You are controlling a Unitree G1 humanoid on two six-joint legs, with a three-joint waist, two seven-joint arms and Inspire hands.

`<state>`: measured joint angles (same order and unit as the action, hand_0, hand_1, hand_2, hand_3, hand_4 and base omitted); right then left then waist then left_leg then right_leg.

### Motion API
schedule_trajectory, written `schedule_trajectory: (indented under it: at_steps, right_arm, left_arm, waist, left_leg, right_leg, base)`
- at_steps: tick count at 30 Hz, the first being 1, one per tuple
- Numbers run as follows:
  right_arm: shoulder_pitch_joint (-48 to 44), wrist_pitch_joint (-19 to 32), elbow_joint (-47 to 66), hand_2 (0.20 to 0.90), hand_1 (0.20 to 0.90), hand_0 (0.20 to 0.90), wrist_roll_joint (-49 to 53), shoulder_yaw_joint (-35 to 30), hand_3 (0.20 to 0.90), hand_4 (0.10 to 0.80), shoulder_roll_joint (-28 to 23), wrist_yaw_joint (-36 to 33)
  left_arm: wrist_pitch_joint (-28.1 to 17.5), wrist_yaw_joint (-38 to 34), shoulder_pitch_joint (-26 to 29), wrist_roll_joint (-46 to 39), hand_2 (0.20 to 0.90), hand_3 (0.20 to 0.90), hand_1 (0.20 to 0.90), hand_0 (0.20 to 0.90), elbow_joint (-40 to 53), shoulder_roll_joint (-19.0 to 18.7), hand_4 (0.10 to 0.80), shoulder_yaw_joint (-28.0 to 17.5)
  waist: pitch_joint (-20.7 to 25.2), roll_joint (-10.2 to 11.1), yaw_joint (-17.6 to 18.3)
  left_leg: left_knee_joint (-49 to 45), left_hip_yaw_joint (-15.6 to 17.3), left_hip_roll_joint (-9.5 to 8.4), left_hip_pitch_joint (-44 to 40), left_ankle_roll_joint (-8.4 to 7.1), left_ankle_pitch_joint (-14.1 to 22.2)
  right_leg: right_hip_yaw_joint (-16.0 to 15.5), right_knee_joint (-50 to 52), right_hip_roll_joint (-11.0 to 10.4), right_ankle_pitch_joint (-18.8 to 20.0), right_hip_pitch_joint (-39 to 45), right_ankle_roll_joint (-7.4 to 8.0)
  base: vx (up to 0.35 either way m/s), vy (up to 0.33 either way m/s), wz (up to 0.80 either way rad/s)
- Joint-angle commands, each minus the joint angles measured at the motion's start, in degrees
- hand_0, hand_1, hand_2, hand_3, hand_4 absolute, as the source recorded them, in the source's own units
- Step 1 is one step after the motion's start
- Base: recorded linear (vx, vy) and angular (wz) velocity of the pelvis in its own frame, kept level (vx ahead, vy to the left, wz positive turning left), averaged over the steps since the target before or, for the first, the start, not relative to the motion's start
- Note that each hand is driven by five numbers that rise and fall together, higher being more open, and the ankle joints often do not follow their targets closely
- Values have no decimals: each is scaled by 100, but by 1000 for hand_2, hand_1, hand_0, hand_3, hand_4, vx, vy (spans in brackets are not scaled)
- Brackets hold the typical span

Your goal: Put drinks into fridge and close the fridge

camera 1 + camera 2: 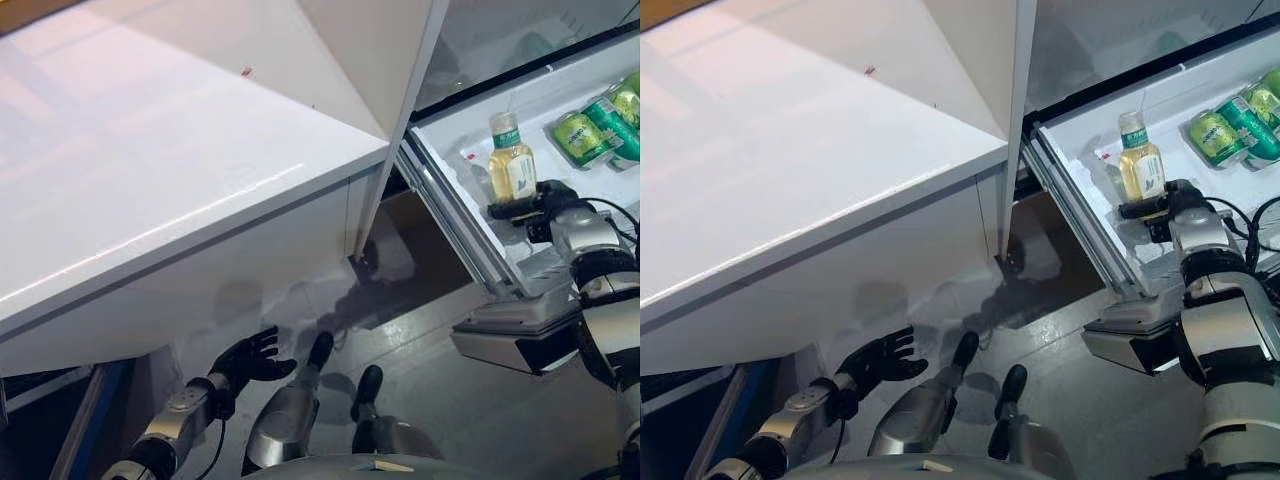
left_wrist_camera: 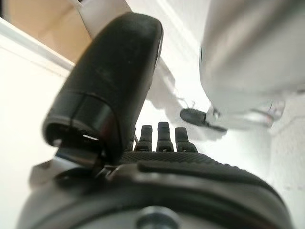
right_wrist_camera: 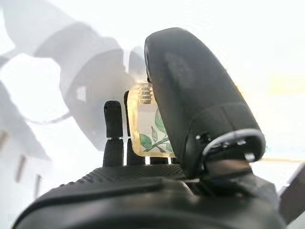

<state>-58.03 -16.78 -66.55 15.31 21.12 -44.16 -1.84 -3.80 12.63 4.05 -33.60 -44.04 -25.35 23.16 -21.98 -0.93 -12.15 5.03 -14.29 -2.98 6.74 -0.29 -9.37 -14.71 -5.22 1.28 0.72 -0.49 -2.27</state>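
A clear bottle of yellow drink with a green cap (image 1: 512, 165) is held in my right hand above the white fridge shelf (image 1: 455, 150). My right hand (image 1: 545, 203) is at its base, thumb and fingers closed round it; in the right wrist view the bottle (image 3: 147, 136) sits between the thumb (image 3: 190, 95) and the fingers. Green cans (image 1: 600, 125) lie further right on the same shelf. My left hand (image 1: 250, 360) hangs low over the floor, open and empty, fingers spread; it also shows in the left wrist view (image 2: 114, 81).
A large white panel (image 1: 170, 170) fills the left side, with a thin white upright edge (image 1: 405, 110) beside the shelf. A grey-white ledge (image 1: 510, 335) juts out below the shelf, close to my right forearm. Grey floor (image 1: 440, 400) lies below.
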Motion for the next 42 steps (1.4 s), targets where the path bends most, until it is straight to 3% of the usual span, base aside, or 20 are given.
schedule_trajectory:
  at_steps: [1,6,16,17,18,19,20,21,22,23,34,42]
  right_arm:
    - [-739,-7,316,300,300,300,-301,507,200,100,-611,152]
    - [-854,-268,262,300,300,300,-711,709,200,100,-597,496]
    - [-1349,-1108,-202,300,300,300,-2216,1557,200,100,-471,2211]
    - [-1363,-1114,-226,324,324,324,-2257,1586,227,127,-460,2278]
    - [-1396,-1130,-237,467,467,467,-2289,1616,395,295,-455,2311]
    - [-1418,-1156,-243,526,526,526,-2377,1630,464,364,-429,2336]
    - [-1440,-1198,-246,531,531,531,-2444,1639,469,369,-410,2381]
    - [-1455,-1224,-256,594,594,594,-2481,1648,543,443,-399,2415]
    - [-1486,-1239,-277,787,787,787,-2516,1666,768,668,-383,2482]
    - [-1499,-1239,-280,900,900,900,-2506,1682,900,800,-381,2508]
    - [-1448,-1014,-137,900,900,900,-2306,1566,900,800,-303,2602]
    - [-1109,-558,687,900,900,900,-2008,1334,900,800,-610,2327]
  left_arm:
    - [-345,-35,-17,210,900,900,900,900,61,0,800,-70]
    - [-221,-64,75,266,900,900,900,900,-94,-43,800,-140]
    - [98,-6,358,418,900,900,900,900,-591,6,800,-237]
    - [112,6,364,442,900,900,900,900,-588,11,800,-248]
    - [111,23,365,451,900,900,900,900,-596,10,800,-258]
    - [116,39,370,465,900,900,900,900,-597,12,800,-261]
    - [139,45,382,499,900,900,900,900,-587,16,800,-265]
    - [145,50,375,516,900,900,900,900,-577,15,800,-268]
    - [157,45,375,521,900,900,900,900,-568,11,800,-260]
    - [166,59,367,538,900,900,900,900,-571,9,800,-272]
    - [319,29,310,739,900,900,900,900,-766,84,800,-379]
    - [425,176,115,1259,900,900,900,900,-1069,105,800,-460]
  waist:
    - [63,115,-70]
    - [-16,159,-73]
    - [-10,303,-115]
    - [-1,307,-127]
    - [6,313,-134]
    - [11,316,-144]
    - [23,322,-154]
    - [31,326,-161]
    - [45,334,-170]
    - [61,335,-176]
    - [270,402,-148]
    - [666,620,53]
  left_leg:
    - [-84,341,128,-11,-6,491]
    - [-96,392,133,69,-15,483]
    - [-111,470,146,89,-45,461]
    - [-108,469,147,81,-49,459]
    - [-106,469,146,75,-52,456]
    - [-108,469,143,71,-52,457]
    - [-106,469,142,70,-53,456]
    - [-107,473,143,69,-56,454]
    - [-107,475,146,62,-62,453]
    - [-102,469,143,57,-61,449]
    - [-66,492,130,-72,-65,458]
    - [-3,666,142,-317,-56,520]
  right_leg:
    - [370,442,-274,110,-429,291]
    - [354,486,-271,109,-522,287]
    - [318,509,-255,119,-536,272]
    - [308,506,-257,117,-527,271]
    - [300,506,-257,116,-520,270]
    - [293,513,-260,113,-517,269]
    - [287,507,-262,113,-509,270]
    - [281,507,-264,114,-503,272]
    - [274,507,-267,113,-493,276]
    - [270,506,-267,110,-488,275]
    - [309,466,-275,121,-381,300]
    - [479,388,-258,142,-197,363]
  base:
    - [-36,-44,-1]
    - [0,0,0]
    - [-3,-6,-1]
    - [0,0,0]
    - [0,0,0]
    - [0,0,0]
    - [0,0,0]
    - [0,0,0]
    - [0,0,0]
    - [0,0,0]
    - [0,0,0]
    - [-5,15,-9]
